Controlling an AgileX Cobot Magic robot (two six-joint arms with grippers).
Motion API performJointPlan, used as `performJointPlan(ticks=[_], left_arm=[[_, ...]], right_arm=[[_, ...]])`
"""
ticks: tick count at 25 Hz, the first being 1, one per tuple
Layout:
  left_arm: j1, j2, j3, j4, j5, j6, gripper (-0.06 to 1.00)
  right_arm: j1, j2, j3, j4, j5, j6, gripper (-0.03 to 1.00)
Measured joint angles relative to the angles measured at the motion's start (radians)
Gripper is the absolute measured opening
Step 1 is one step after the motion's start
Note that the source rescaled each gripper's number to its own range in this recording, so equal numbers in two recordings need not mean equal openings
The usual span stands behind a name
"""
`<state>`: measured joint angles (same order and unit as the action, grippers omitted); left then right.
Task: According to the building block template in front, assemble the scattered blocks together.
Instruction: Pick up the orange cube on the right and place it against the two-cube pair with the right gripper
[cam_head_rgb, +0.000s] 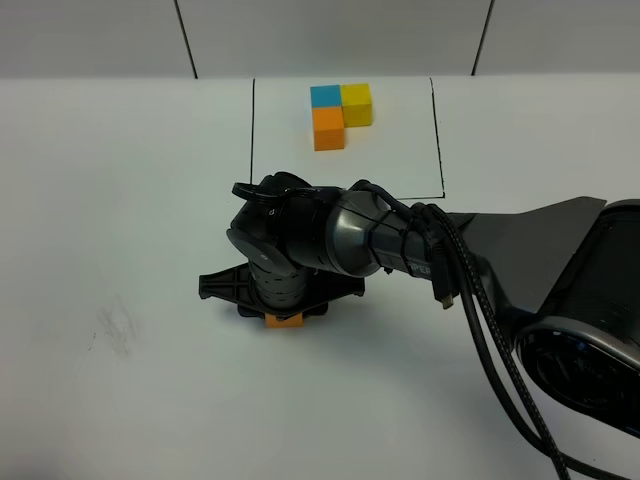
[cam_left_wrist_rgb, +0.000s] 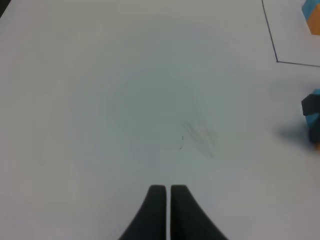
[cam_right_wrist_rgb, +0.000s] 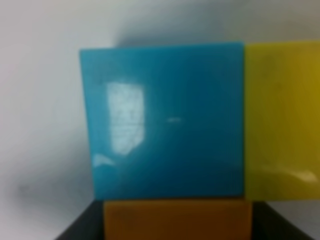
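Orange cube (cam_head_rgb: 286, 321) peeking out under the right gripper (cam_head_rgb: 283, 300), a good way out from the framed template.

Up close, the right wrist view shows a blue cube (cam_right_wrist_rgb: 165, 122) edge to edge with a yellow cube (cam_right_wrist_rgb: 281, 120), and the orange one butts against the blue's other side, sitting between the dark jaws, which look closed on it. So it's an L with square edges, same layout as the template (cam_head_rgb: 340, 112) inside the black-lined rectangle (cam_head_rgb: 252, 140). Lots of bare white table (cam_head_rgb: 120, 200) all round the gripper. Left gripper (cam_left_wrist_rgb: 167, 192) is pinched shut on nothing, hanging over plain tabletop beside a rectangle corner.
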<state>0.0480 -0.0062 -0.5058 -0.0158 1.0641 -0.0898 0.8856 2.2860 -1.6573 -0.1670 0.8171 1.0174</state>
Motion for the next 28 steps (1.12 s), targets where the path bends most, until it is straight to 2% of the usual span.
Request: performJointPlan(ticks=[28], left_arm=[[0.000, 0.000, 0.000, 0.000, 0.000, 0.000, 0.00]], right_arm=[[-0.003, 0.000, 0.000, 0.000, -0.028, 0.039, 0.53]])
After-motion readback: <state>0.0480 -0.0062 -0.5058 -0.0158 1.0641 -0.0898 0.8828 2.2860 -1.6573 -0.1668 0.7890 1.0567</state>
